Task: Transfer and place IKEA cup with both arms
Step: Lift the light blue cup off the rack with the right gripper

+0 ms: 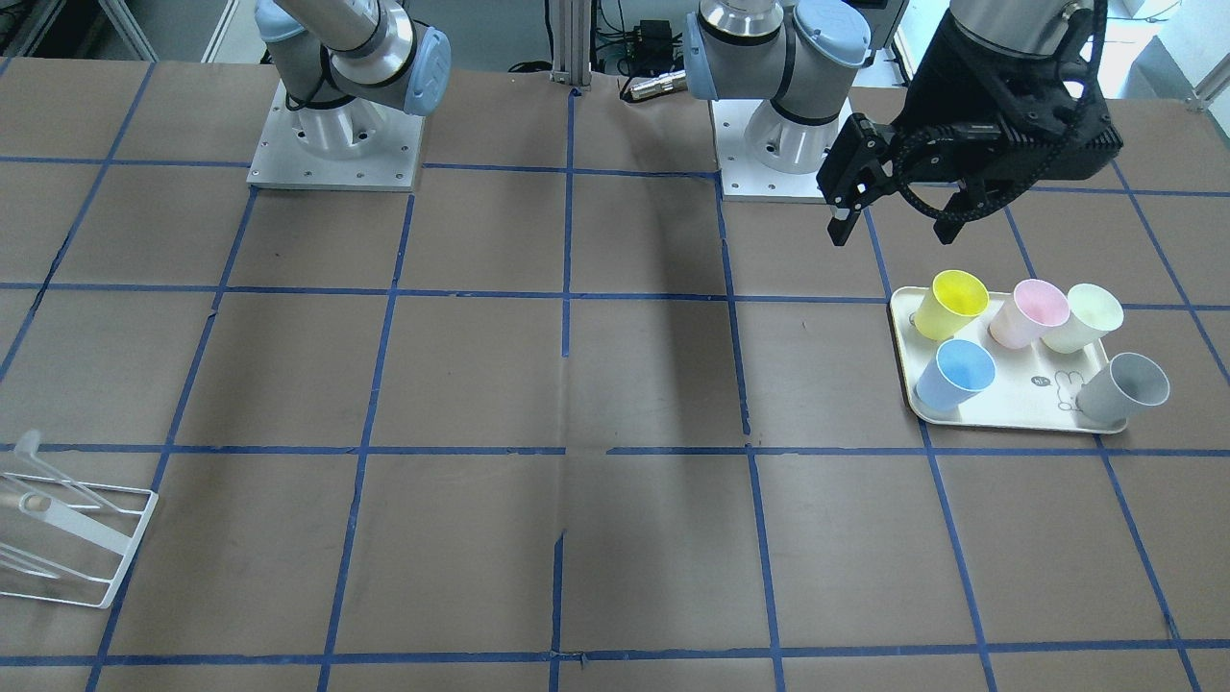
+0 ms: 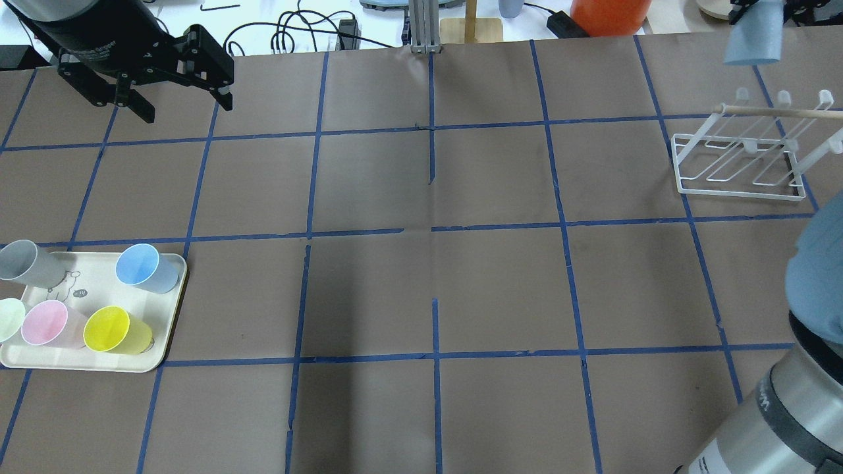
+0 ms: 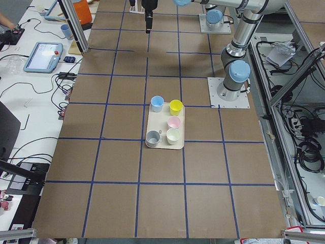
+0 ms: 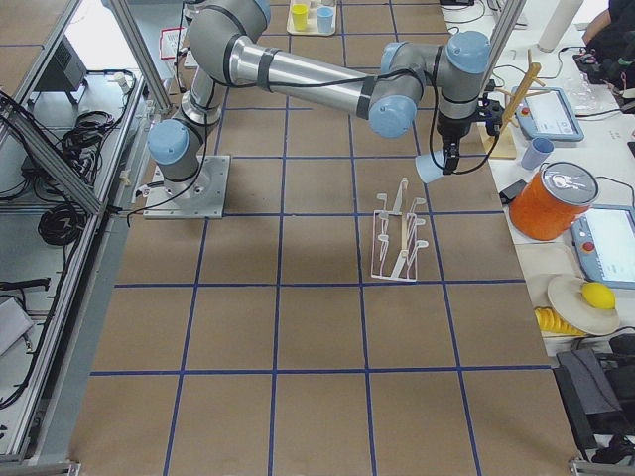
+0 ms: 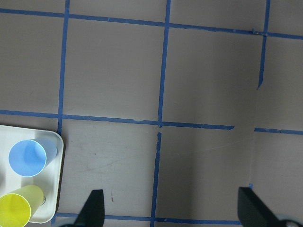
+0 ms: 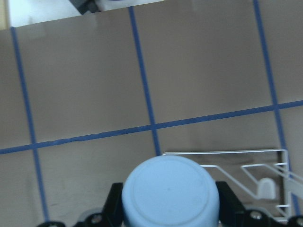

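Right gripper (image 2: 768, 6) sits in the top right corner of the overhead view, clamped on the IKEA cup (image 2: 755, 39). The cup is in the air, off the table (image 2: 500, 283), its narrow end up in frame at the gripper and its wide end below. In the right wrist view the cup's closed base fills bottom centre, with black fingers (image 6: 226, 197) tight on both sides. White wire rack (image 2: 737, 164) stands at upper right of the overhead view, just below the cup in frame. In the wrist view the rack's corner shows at lower right, partly behind the cup. Whether the cup is directly over the rack: cannot tell. Left gripper (image 2: 184, 102) is at upper left of the overhead view, jaws spread wide with nothing between them, hanging above bare table. In the left wrist view both tips show at the bottom edge. Cream tray (image 2: 92, 289) lies at lower left of the overhead view, well apart from the left gripper. Five cups stand on it, mouths up. The second blue cup (image 2: 141, 266) is at the tray's upper right and the yellow cup (image 2: 112, 329) below it. The pink cup (image 2: 45, 324) is left of the yellow, the green cup (image 2: 8, 319) at the frame's left edge, and the grey cup (image 2: 26, 262) at upper left.
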Controlling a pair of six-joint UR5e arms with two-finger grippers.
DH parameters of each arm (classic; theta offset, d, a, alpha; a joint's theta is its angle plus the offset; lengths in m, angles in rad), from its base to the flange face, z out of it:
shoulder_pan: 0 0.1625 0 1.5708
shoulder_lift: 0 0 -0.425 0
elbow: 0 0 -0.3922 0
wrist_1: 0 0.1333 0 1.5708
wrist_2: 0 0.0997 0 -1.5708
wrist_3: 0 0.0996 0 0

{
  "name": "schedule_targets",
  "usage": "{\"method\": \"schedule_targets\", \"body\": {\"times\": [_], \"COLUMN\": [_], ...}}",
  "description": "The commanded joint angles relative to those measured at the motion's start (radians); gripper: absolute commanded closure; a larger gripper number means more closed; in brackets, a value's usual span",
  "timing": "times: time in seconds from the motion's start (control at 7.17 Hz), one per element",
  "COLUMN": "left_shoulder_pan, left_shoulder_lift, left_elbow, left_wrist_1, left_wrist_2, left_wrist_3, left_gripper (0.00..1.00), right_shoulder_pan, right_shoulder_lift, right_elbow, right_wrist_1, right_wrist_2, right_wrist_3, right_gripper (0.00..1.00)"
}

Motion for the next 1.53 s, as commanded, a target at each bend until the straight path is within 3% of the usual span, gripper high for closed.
{"method": "schedule_targets", "body": {"times": [0.0,0.14,0.28,0.42,0.84,0.98,1.12,1.25,1.39], "left_shoulder_pan": [0.063,0.09,0.139,0.197,0.349,0.383,0.391,0.382,0.381], "left_shoulder_lift": [0.009,0.023,0.03,0.043,0.09,0.104,0.109,0.112,0.11], "left_elbow": [0.003,-0.009,-0.013,-0.044,-0.15,-0.161,-0.165,-0.191,-0.232], "left_wrist_1": [-0.006,-0.006,-0.013,-0.015,-0.001,-0.001,-0.001,0.0,0.05], "left_wrist_2": [-0.084,-0.096,-0.176,-0.294,-0.622,-0.79,-0.912,-1.006,-1.075], "left_wrist_3": [-0.001,0.0,0.0,0.002,0.077,0.075,0.068,0.057,0.054], "left_gripper": [0.0,0.0,0.0,0.0,0.0,0.0,0.0,0.0,0.0], "right_shoulder_pan": [0.093,0.158,0.218,0.262,0.33,0.357,0.405,0.434,0.437], "right_shoulder_lift": [-0.036,-0.058,-0.081,-0.102,-0.147,-0.158,-0.161,-0.17,-0.197], "right_elbow": [0.008,0.006,0.011,0.014,0.075,0.128,0.208,0.282,0.349], "right_wrist_1": [0.037,0.023,-0.008,-0.034,-0.143,-0.242,-0.414,-0.592,-0.678], "right_wrist_2": [0.183,0.219,0.257,0.276,0.47,0.489,0.489,0.522,0.585], "right_wrist_3": [0.197,0.281,0.367,0.438,0.631,0.765,0.94,1.112,1.215], "right_gripper": [0.54,0.54,0.54,0.54,0.56,0.56,0.55,0.54,0.54]}}
